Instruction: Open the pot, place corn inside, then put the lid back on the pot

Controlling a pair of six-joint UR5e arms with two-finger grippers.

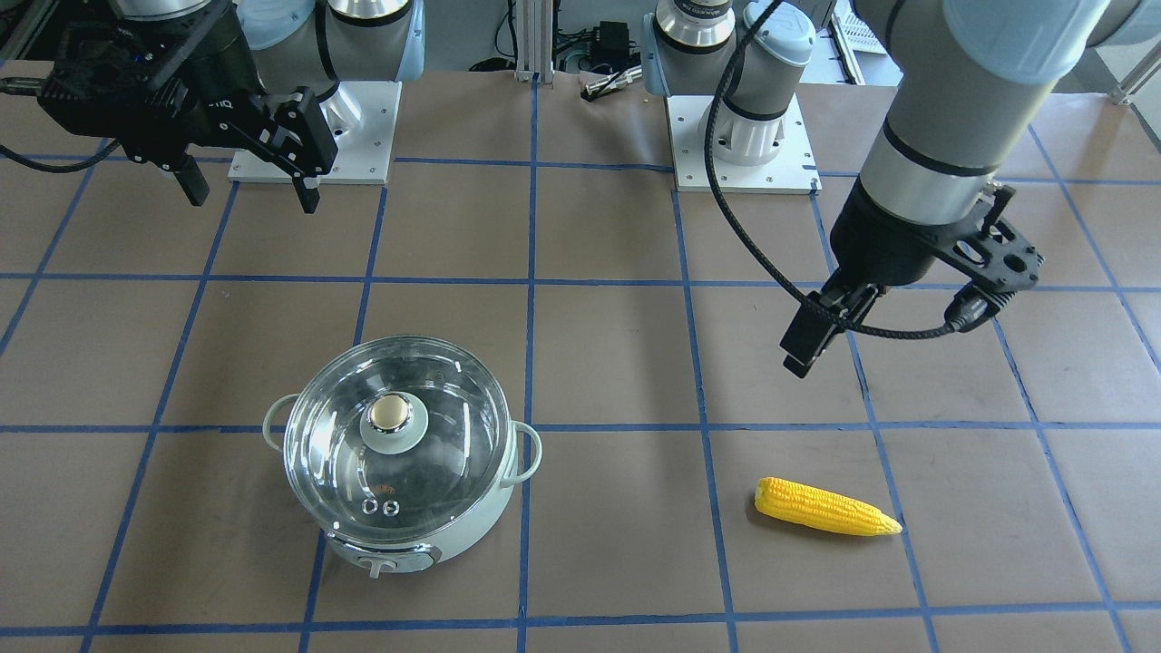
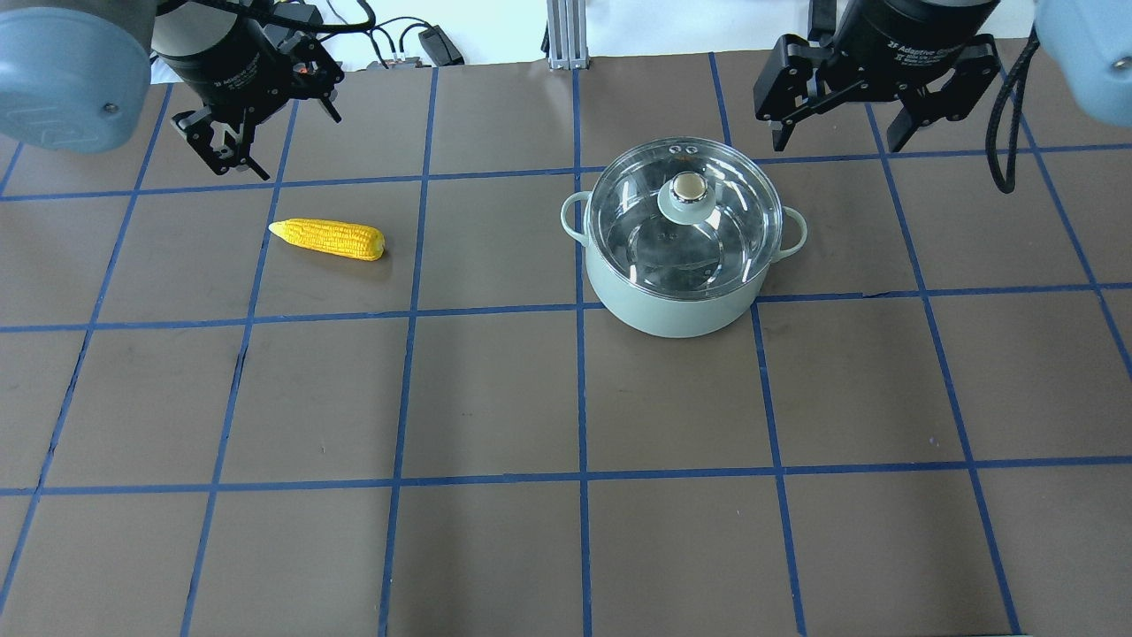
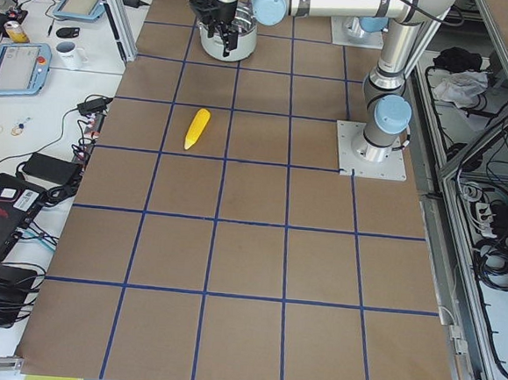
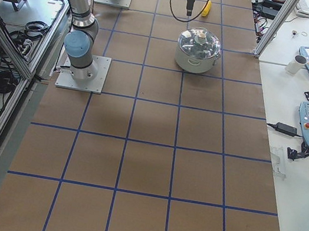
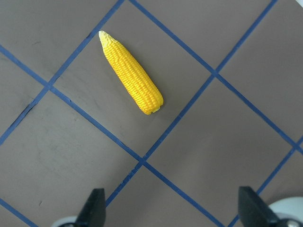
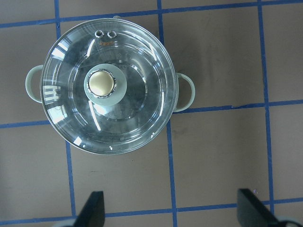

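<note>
Glass lid on pot — corn apart

Table, items as placed. Pot: stood on the table on the robot's right half, one loop handle to each side, dial on the side away from the robot. Lid: seated on the pot, knob at its centre, steam vents at the edge away from the robot. Corn: lay flat on the robot's left half, well apart from the pot, tip pointing away from it. Left gripper: above the table near the corn, clear of it. Right gripper: above the table near the pot, clear of it.
</note>
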